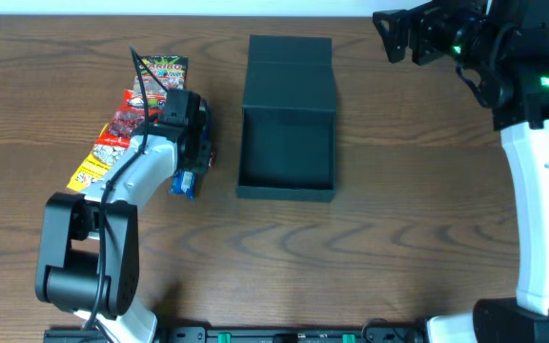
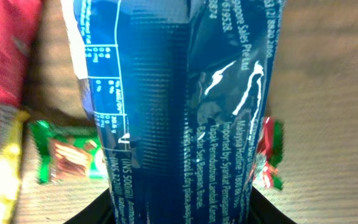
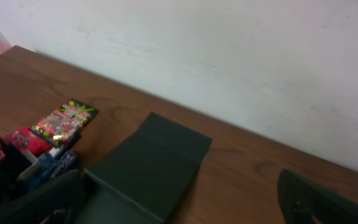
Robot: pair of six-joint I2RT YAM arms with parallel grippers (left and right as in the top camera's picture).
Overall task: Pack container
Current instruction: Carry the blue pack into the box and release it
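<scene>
We are finding the gap between the left gripper's [image 1: 192, 160] jaws filled by a blue packet [image 2: 185, 106]. To its left, a row of snack packets [image 1: 127, 119] is crowding the table [image 1: 398, 219]. To its right, a strip of bare wood is lying open as far as the box [image 1: 286, 191]. The box's walls are blocking any low pass, while its top is standing open with the flap [image 1: 291, 62] folded back on the far side. The right gripper [image 1: 392, 36], jaws spread, is hanging well beyond the box in free air.
</scene>
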